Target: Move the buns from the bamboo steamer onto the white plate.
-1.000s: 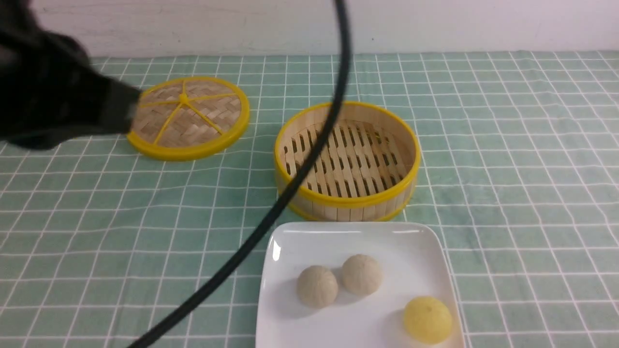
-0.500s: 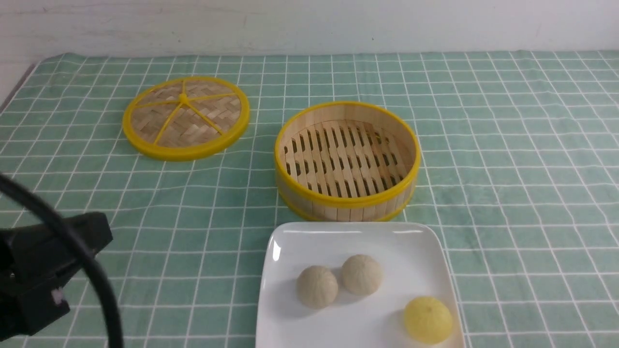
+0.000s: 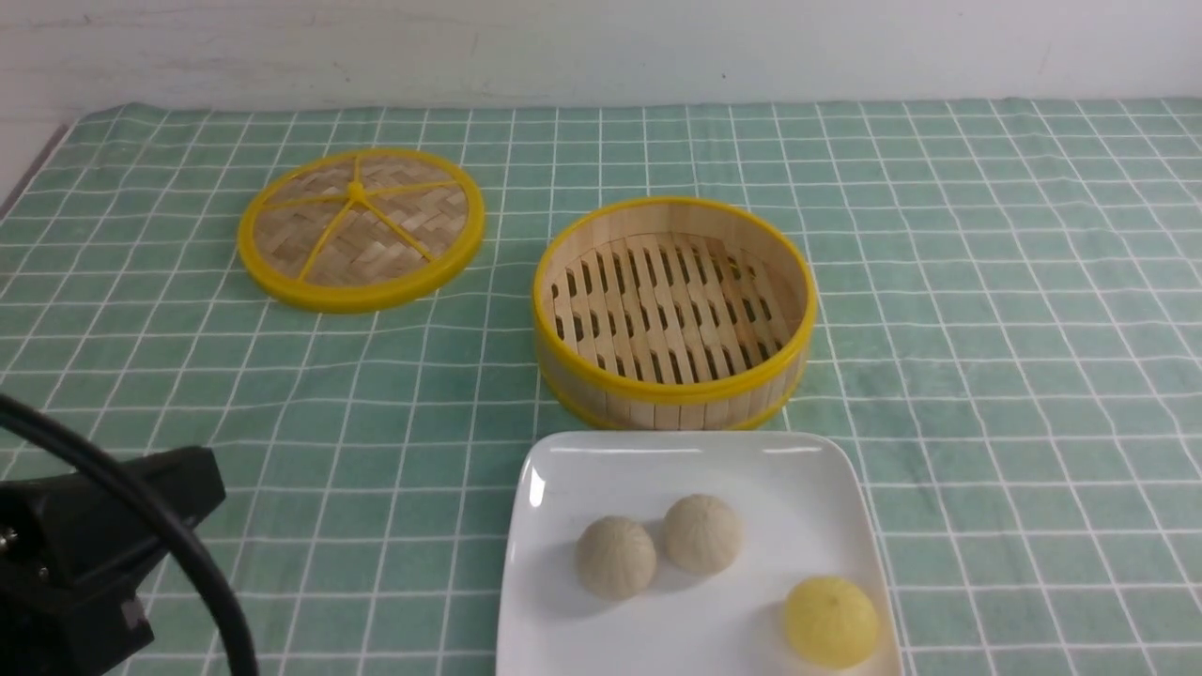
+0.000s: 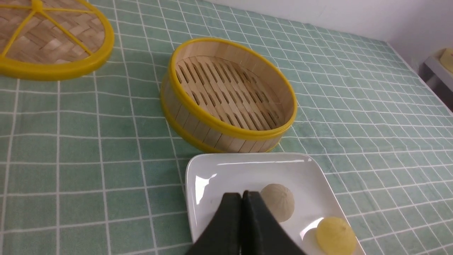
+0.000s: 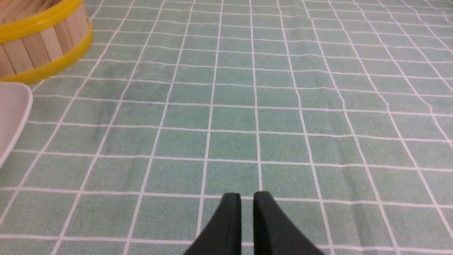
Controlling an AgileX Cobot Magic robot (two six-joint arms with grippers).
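Can see two pale buns [image 3: 615,557] and a yellow bun [image 3: 831,621] on the white plate [image 3: 700,460]. Beyond the plate, can see the bamboo steamer [image 3: 674,408]. Can make out left tool [image 4: 241,194] shut, right tool [image 5: 246,195] narrowly parted.

Front view looks forward and down from between the arms; the left wrist's peers past its claw [image 4: 244,194] toward the steamer [image 4: 230,95], close by; both catch the plate [image 3: 695,601].
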